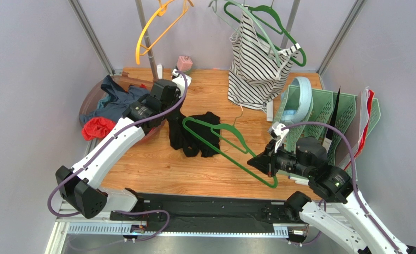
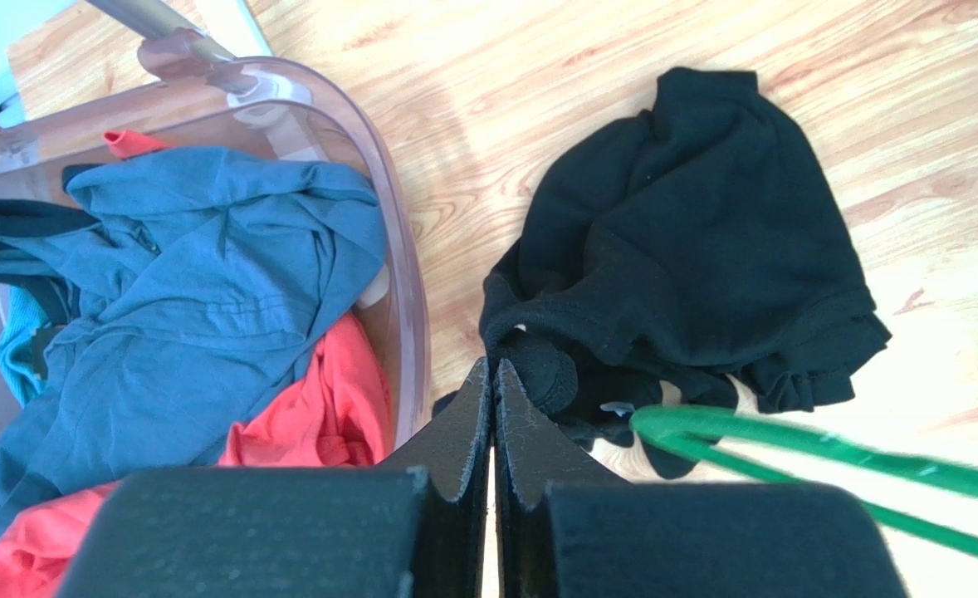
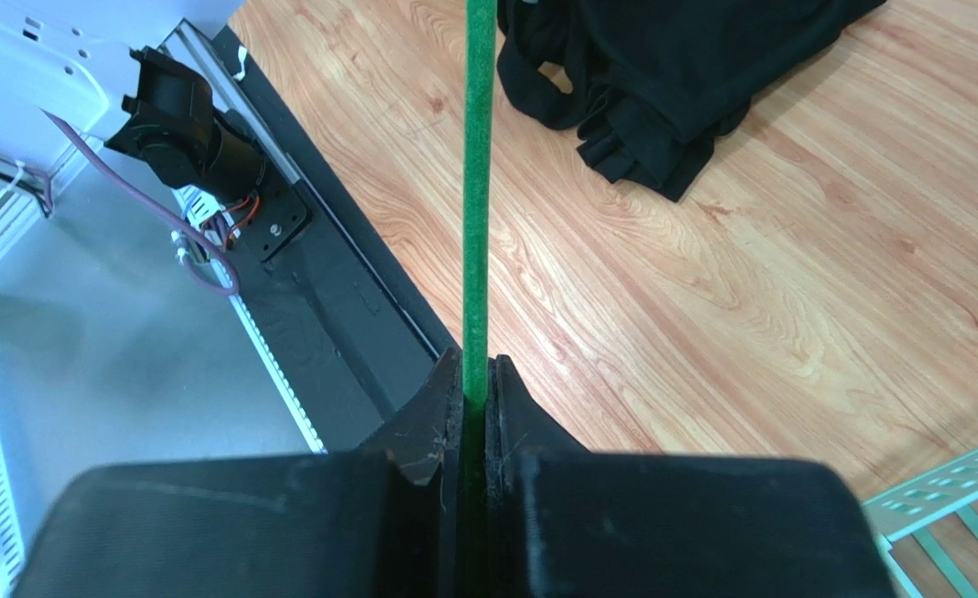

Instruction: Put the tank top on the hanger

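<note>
The left arm [image 1: 114,140] reached forward and inward, wrist tipped down. The left gripper [image 2: 493,369] had its fingers pressed flat together, the black tank top's edge pinched between their tips. The right arm [image 1: 327,180] sat folded low, pointing left. The right gripper [image 3: 475,374] was clamped on the hanger [image 3: 474,187] bar.

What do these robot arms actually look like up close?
The left arm and right arm have white shells between chunky black joints, each trailed by a purple cable. The left gripper and right gripper are matt black, with two wedge-shaped fingers tapering to a point.
</note>
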